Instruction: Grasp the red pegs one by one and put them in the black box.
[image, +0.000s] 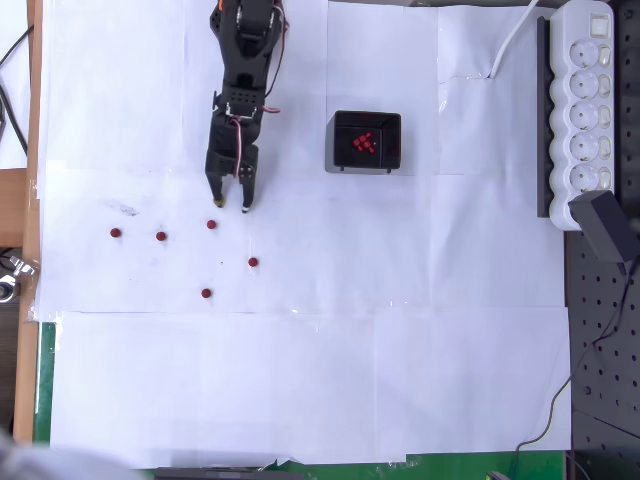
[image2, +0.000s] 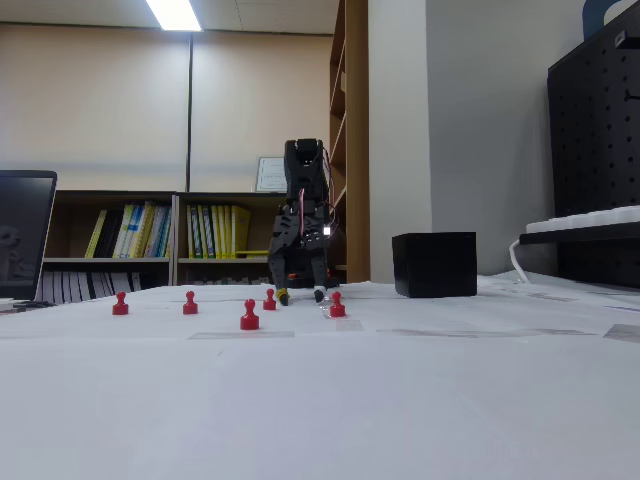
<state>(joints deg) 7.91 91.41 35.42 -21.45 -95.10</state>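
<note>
You are between drops: several red pegs (image: 364, 143) already lie in the black box (image: 340, 160), and five stand loose on the table (image: 400, 350). Your fingers (image: 230, 205) hang apart and empty, tips low. The nearest peg (image: 211, 225) stands just below the tip on the left in the overhead view. To take it, I judge, shift until the tips straddle it, then close.

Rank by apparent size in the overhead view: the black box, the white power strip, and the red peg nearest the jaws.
1. White power strip, by far the longest.
2. Black box, a small square.
3. Red peg, a mere dot beside the other two.
</note>
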